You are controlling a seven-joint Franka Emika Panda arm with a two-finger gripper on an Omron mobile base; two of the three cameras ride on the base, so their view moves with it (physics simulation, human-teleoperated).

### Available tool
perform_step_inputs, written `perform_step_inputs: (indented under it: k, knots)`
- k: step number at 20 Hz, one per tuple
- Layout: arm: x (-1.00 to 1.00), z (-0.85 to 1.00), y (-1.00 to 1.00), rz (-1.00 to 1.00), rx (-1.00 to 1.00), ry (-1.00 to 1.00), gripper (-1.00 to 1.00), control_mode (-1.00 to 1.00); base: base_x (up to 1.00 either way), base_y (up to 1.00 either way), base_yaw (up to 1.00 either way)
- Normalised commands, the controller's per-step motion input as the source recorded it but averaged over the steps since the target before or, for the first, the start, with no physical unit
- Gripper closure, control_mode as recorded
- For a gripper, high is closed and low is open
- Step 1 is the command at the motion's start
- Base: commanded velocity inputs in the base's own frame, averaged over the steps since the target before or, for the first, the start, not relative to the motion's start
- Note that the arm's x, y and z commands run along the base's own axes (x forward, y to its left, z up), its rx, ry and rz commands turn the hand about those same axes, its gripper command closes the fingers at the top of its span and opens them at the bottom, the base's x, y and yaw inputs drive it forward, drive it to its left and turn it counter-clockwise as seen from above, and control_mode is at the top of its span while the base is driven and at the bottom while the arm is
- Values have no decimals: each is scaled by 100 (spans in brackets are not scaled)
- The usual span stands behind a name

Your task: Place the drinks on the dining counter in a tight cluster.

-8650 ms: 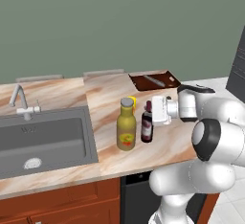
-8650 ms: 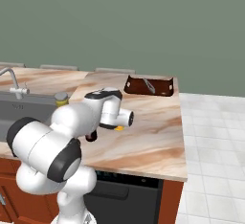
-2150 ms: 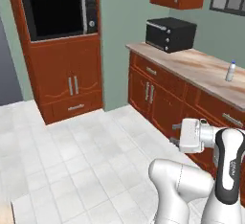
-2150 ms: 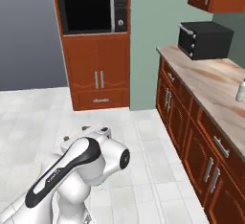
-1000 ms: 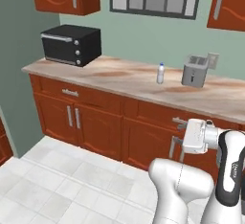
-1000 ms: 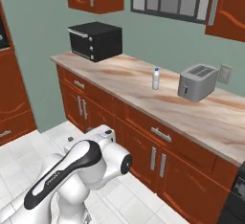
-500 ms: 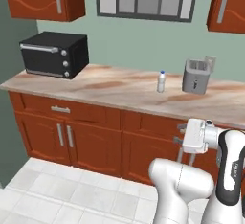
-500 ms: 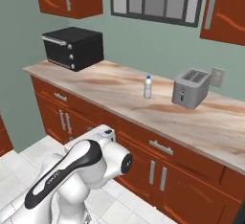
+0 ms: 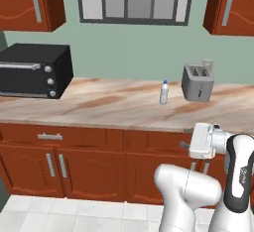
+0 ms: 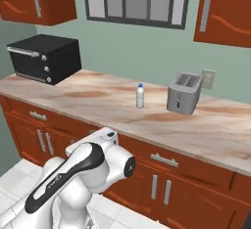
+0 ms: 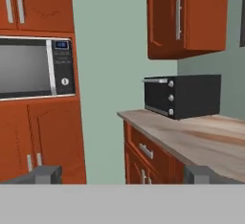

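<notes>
Now facing oven-side counter (image 9: 99,108): small white bottle (image 9: 163,92) upright, toaster (image 9: 197,82) at its 3 o'clock, oven (image 9: 34,71) far at 9. Gripper (image 11: 119,175) empty, jaws wide, tucked low, presumably readied for pickup.

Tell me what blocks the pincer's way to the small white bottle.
Nothing visible stands on the counter in front of the small white bottle. The toaster sits apart on one side, the black oven far on the other. The open pincer faces away, along the counter toward the oven.
</notes>
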Motion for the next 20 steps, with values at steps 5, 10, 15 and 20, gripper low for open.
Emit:
perform_step_inputs:
  k: [5,10,15,20]
  knots:
    - [0,0,0,0,0,0,-100,100,68,46,-24]
    - [0,0,0,0,0,0,-100,100,66,26,-3]
    - [0,0,0,0,0,0,-100,100,58,20,-10]
    - [0,0,0,0,0,0,-100,100,57,26,-8]
